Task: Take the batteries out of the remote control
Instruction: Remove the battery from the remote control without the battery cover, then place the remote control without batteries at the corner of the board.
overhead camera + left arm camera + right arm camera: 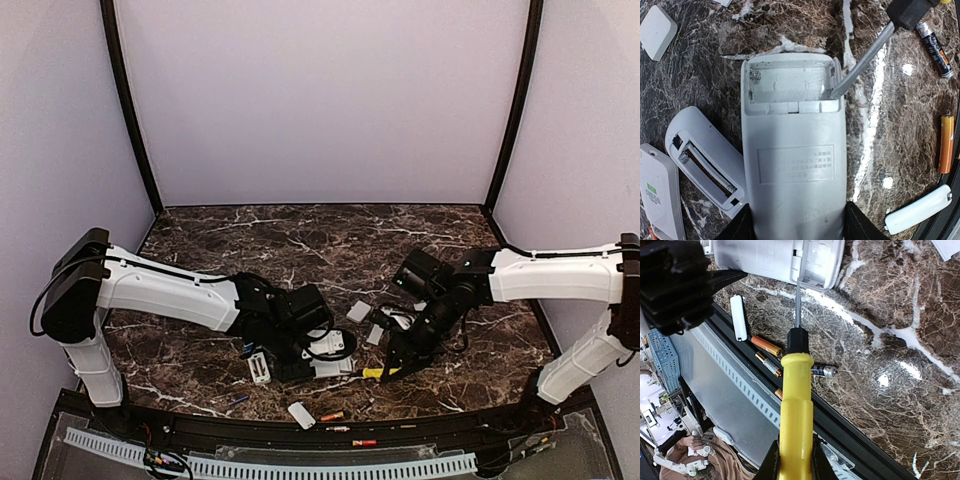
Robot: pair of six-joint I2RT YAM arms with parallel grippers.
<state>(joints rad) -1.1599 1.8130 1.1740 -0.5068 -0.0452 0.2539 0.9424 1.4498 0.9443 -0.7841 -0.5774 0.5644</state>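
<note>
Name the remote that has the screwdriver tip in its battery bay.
The big grey remote in the left gripper; the rounded remote and labelled remote lie clear of the screwdriver.

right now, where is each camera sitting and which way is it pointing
Top external: above and behind the bases, looking down at the table; the left arm and right arm show.
Left wrist: over the left gripper, looking down at the remote it holds.
Right wrist: behind the right gripper, looking along the screwdriver toward the remote.
Both wrist views share the remote's open compartment, the screwdriver tip and loose batteries.
</note>
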